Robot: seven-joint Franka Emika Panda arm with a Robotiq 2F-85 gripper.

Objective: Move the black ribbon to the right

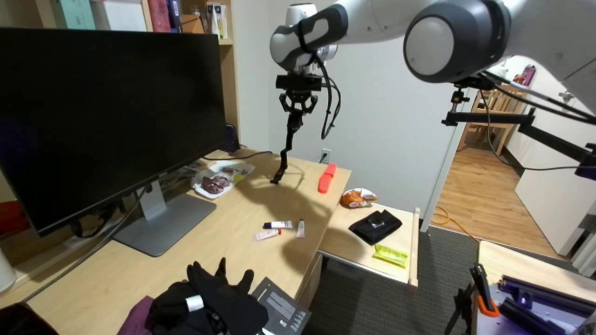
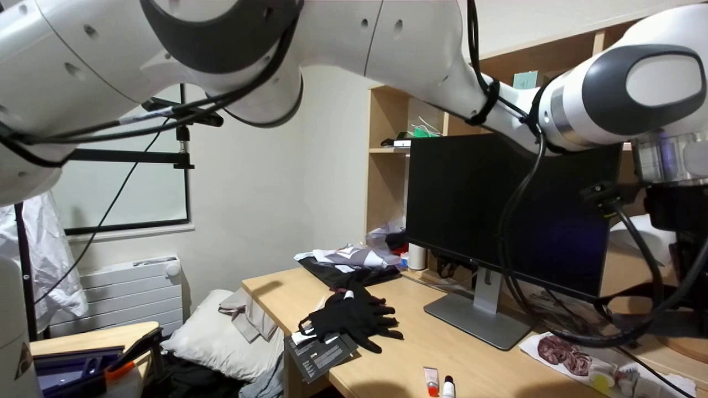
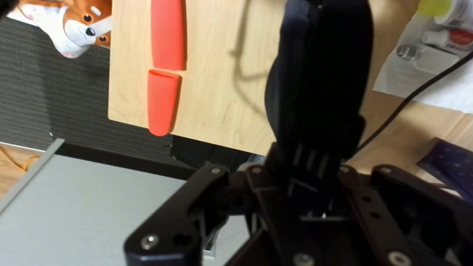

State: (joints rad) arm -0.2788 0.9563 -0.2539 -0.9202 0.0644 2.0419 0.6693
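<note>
Found the black, jointed, two-finger metal gripper [image 1: 296,116] with fingers nearly together, pinching the upper end of the limp, black fabric ribbon [image 3: 336,40]. Noted the ribbon hanging over the pale, wood-grained desk [image 3: 214,99]. Observed it in an exterior view as a narrow, near-vertical strip, thicker just under the fingers, thinner below, kinked partway down and finishing in a small, slightly wider tip. Observed it in the wrist view as a much broader dark mass, deep black with a faint bluish sheen and a rounded bulge along the left edge. Recorded three short, pale, parallel strokes low on that mass; could not tell whether on ribbon or finger. Could not establish contact or a gap between tip and desk.

Logged near the ribbon a flat, coral-red, two-piece sleeve [image 3: 162,103] at the desk edge and, on the opposite side, a crinkled white sheet [image 3: 399,83] bearing purple-brown fabric twists [image 1: 215,184]. Logged farther along three small, capped tubes [image 1: 278,224], lying close together. Listed last, well apart, a heap of black fabric gloves [image 2: 354,318] with a white tag [image 1: 194,303].
</note>
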